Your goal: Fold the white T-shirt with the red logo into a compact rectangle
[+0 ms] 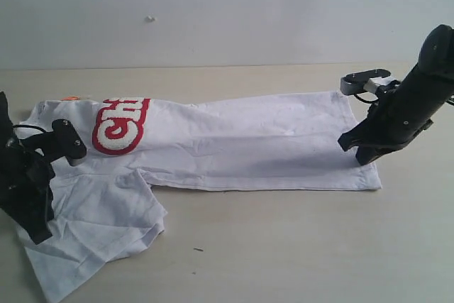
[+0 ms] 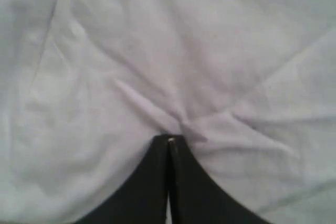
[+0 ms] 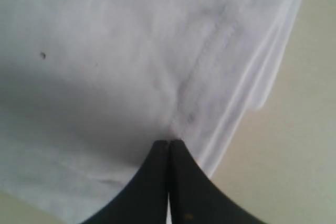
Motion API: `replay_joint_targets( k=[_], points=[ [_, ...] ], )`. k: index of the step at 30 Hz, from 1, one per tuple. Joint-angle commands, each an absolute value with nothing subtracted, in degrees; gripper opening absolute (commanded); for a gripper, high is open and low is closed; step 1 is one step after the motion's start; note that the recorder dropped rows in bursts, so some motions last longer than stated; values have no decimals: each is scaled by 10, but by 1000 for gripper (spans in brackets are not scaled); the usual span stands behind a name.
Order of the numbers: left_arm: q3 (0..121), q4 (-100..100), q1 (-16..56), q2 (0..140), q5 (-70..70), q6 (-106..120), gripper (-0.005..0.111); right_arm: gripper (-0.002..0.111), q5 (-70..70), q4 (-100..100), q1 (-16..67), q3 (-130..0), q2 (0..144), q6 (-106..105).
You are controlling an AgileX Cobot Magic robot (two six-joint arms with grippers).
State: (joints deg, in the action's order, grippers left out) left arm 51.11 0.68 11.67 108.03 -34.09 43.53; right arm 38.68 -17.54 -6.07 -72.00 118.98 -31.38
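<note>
Figure: white T-shirt part-folded, both claws at its ends.

The white T-shirt (image 1: 248,147) lies stretched across the surface (image 1: 284,246). Its collar end is toward the left edge and its hem toward the right edge. The body is already narrowed to a long band, and one sleeve spills loose toward the near-left corner. I read that sleeve as the part not yet tucked in.

The left claw (image 2: 169,140) has its jaws pressed together on the cloth at the sleeve end. Creases run in to its tip from all sides, so I judge it holds a pinch of fabric there, ready to carry that end over.

The right claw (image 3: 169,142) also has its jaws together, with its tip on the stitched hem seam near the shirt's near-right corner. I cannot tell whether a fold of cloth is caught between them. Stacked hem edges show just beside the tip. Holding both ends at once would, in my judgement, keep the band taut and square for a fold along its length.

Writing: the red logo (image 1: 120,125) sits face up near the collar end. It has fuzzy white letters outlined in thick red, of which "Ch" is readable. The rest runs into a fold. A small orange tag (image 1: 69,97) shows at the neck, its print too small to read. Faint dark specks mark the cloth near the hem.
</note>
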Motion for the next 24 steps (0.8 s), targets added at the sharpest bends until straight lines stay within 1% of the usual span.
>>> replay_joint_targets(
  k=[1,7,11,16,20,24],
  points=[
    [493,-6,120,1104,-439,441,0,0,416,-180,-60,-724,1187,-314],
    [494,-33,120,1036,-398,448,0,0,443,-178,-60,-724,1188,-303],
    [494,-46,119,967,-357,448,0,0,495,-176,-60,-723,1188,-303],
    [494,-78,119,927,-345,446,0,0,558,-145,-60,-722,1187,-278],
    [494,-99,119,920,-335,447,0,0,542,-158,-60,-709,1173,-280],
    [494,-127,119,923,-266,441,0,0,506,-205,-60,-709,1138,-326]
  ],
)
